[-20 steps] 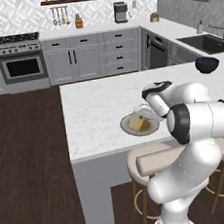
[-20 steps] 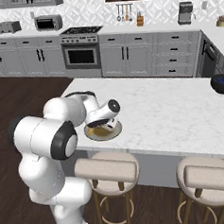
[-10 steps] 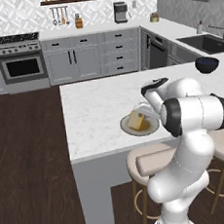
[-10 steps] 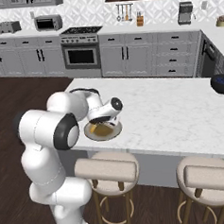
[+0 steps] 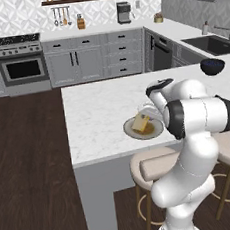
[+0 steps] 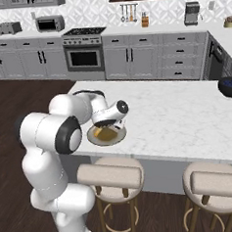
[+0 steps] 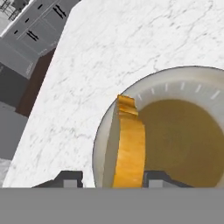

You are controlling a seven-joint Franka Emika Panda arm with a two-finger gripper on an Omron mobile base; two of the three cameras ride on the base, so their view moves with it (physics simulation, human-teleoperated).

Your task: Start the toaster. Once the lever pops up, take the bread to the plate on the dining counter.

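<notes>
Standing on edge, the bread (image 7: 128,148) sits inside the plate (image 7: 183,76), near its left rim in the hand view, with its long axis running straight away from the camera. The gripper (image 7: 113,178) brackets it: one fingertip shows to the left of the slice, the other to its right, and a visible gap on the left side suggests the fingers are apart rather than clamped. A clean exit therefore appears to be a straight retreat along the slice's axis. The left base view shows the bread (image 5: 141,124) leaning over the plate (image 5: 130,131) near the edge of the dining counter (image 5: 97,114). The right base view hides part of the slice behind the hand and shows the plate (image 6: 97,138) beneath it.
</notes>
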